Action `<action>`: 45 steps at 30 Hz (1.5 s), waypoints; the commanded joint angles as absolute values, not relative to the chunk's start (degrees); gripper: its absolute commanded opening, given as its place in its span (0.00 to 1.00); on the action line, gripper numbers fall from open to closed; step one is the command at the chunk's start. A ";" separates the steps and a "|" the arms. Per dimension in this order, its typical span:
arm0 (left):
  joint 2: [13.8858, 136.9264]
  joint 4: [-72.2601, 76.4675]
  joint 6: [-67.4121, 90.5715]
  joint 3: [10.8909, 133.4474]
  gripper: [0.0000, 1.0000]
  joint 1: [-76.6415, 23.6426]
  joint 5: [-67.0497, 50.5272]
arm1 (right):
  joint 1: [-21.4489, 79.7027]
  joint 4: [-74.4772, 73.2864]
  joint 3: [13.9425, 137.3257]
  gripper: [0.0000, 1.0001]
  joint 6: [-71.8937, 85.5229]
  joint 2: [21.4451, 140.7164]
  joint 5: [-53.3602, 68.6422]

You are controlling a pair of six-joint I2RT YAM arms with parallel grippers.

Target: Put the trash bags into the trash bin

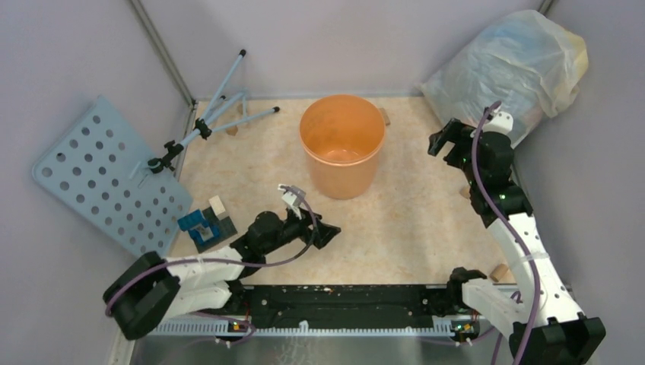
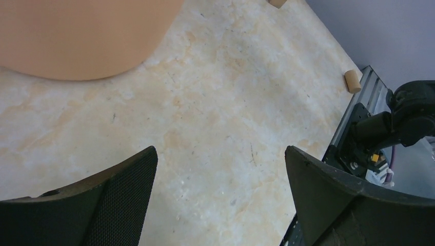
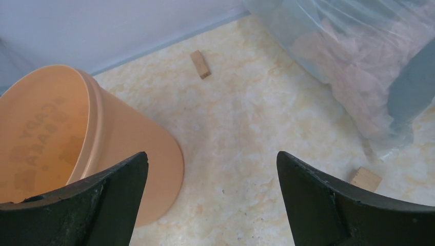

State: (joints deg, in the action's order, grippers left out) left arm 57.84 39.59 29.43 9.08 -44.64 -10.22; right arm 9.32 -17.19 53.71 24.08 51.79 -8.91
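Risk of grabbing stuffed bag (image 1: 509,61) at 1 o'clock by mistake: no black bag visible, left gripper (image 1: 328,231) and right gripper (image 1: 445,144) spread wide, empty.

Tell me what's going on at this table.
Nothing is being handled right now. Both pincers are open and empty: the left pincer hovers low over the table near the orange bucket, the right pincer between the bucket and the stuffed translucent bag. The bucket stands upright and looks empty. No black trash bag shows in any view.

Smooth orange plastic bin (image 1: 341,144)
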 commanded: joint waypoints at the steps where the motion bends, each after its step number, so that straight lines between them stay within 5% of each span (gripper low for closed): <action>1: 67.63 50.42 31.69 16.80 0.99 -47.96 -4.49 | 9.06 -19.22 57.13 0.94 24.10 52.82 -8.19; 11: 83.34 41.79 33.38 32.89 0.99 -46.93 7.39 | 9.12 -20.81 55.64 0.94 22.34 47.56 -9.25; 31: 99.04 28.40 34.07 55.76 0.99 -25.28 -2.71 | 7.74 -23.38 65.42 0.93 20.23 57.20 -11.84; 45: 82.43 24.05 38.59 41.32 0.99 -27.72 -19.31 | -6.40 -27.64 86.31 0.90 14.61 69.89 -14.63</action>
State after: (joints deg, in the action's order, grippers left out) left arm 88.47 25.02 36.84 45.10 -25.67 -12.91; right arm -3.31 -27.97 80.07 17.50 68.58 -12.03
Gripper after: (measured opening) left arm 0.987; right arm 0.898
